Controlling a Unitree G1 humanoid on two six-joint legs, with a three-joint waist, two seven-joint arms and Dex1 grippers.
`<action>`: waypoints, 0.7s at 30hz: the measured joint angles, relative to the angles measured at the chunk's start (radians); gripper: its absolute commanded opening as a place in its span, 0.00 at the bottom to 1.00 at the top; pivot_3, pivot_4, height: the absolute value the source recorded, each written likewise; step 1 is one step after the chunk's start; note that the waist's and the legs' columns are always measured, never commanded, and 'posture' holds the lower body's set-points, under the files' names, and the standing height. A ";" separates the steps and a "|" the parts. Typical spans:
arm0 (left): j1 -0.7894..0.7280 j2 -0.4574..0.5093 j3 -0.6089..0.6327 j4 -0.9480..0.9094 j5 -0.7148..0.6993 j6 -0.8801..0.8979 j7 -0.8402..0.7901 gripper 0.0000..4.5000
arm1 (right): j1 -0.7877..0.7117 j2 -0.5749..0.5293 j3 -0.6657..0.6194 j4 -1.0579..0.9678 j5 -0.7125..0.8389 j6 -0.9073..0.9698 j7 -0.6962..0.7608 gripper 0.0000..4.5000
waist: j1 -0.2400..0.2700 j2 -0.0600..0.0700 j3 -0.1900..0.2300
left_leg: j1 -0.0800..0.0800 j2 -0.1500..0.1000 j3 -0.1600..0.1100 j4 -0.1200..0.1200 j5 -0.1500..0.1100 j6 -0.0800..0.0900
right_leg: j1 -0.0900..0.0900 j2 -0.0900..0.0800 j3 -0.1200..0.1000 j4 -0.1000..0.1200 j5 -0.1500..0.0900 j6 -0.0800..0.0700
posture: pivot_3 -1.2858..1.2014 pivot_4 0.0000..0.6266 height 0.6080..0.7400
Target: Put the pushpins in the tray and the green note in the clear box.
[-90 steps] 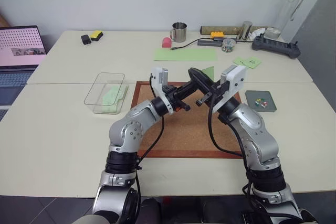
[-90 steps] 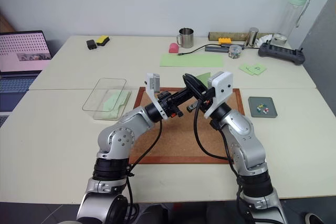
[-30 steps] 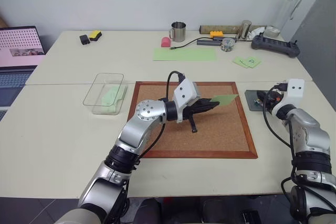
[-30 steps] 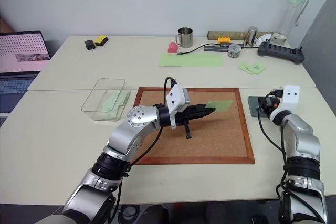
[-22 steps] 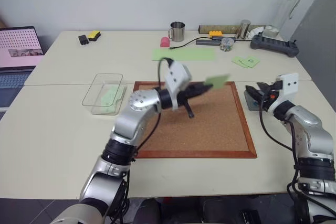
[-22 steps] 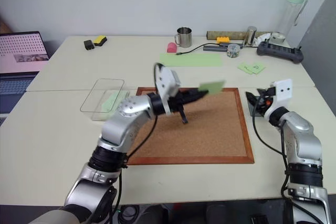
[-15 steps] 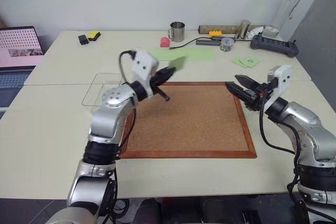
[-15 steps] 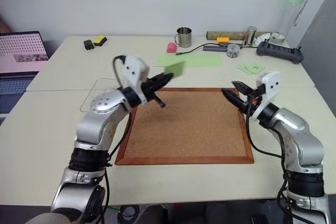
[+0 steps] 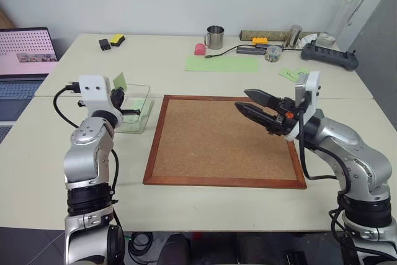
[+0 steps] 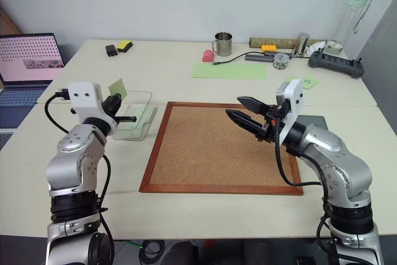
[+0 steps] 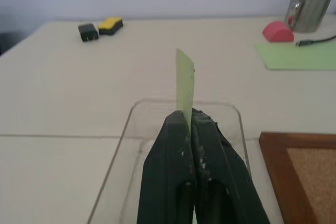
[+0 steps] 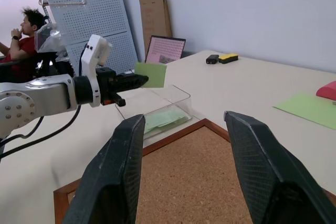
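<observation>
Green note [image 11: 185, 92] stands upright on its edge, pinched at its lower part between the pressed-together fingers of the left hand [image 11: 190, 120], so the paper rises past the fingertips. Seen from the head, that left hand [image 9: 118, 95] is held above the near end of the clear box [image 9: 144, 112], which sits on the counter [image 9: 56, 147] just beside the left edge of the cork board [image 9: 224, 140]. In the wrist view the box's rounded rim curves around below the fingertips, with the note's free part above the box's opening and not touching its walls. Another pale green sheet [image 12: 163, 119] lies flat on the bottom of the box. The right hand [image 9: 252, 105] hovers over the right part of the cork board, well apart from the box, its two black fingers [image 12: 262, 166] spread with nothing between them and pointing across the board toward the left arm. The tray [image 10: 321, 120] shows as a dark corner on the counter behind the right forearm, just beside the board's right edge; what lies in it is hidden. At the far side of the counter are a long green paper sheet [image 9: 221, 63], a metal mug [image 9: 214, 37], a black controller [image 9: 329, 54] and two scribbled green notes [image 10: 300, 82].
</observation>
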 measured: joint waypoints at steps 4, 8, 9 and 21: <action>0.000 -0.011 0.000 0.026 -0.009 -0.004 0.003 0.25 | 0.019 0.004 0.001 0.001 -0.017 -0.008 -0.008 0.56 | -0.002 0.000 0.000 | 0.000 0.000 0.000 0.000 0.000 0.000 | 0.000 0.000 0.000 0.000 0.000 0.000 | 0.52 0.24 1.00; 0.000 -0.011 0.001 0.029 -0.010 -0.009 0.015 0.43 | 0.023 0.006 0.001 0.001 -0.017 -0.008 -0.020 0.56 | -0.003 0.000 0.000 | 0.000 0.000 0.000 0.000 0.000 0.000 | 0.000 0.000 0.000 0.000 0.000 0.000 | 0.52 0.24 1.00; 0.000 -0.010 0.001 0.031 -0.010 -0.010 0.016 0.49 | 0.025 0.006 0.001 0.001 -0.017 -0.008 -0.021 0.56 | -0.003 0.000 0.000 | 0.000 0.000 0.000 0.000 0.000 0.000 | 0.000 0.000 0.000 0.000 0.000 0.000 | 0.52 0.24 1.00; 0.000 0.068 -0.117 0.022 0.007 -0.116 -0.152 0.99 | 0.061 -0.012 -0.002 0.001 -0.027 -0.020 -0.024 0.56 | -0.002 0.000 0.000 | 0.000 0.000 0.000 0.000 0.000 0.000 | 0.000 0.000 0.000 0.000 0.000 0.000 | 0.52 0.24 1.00</action>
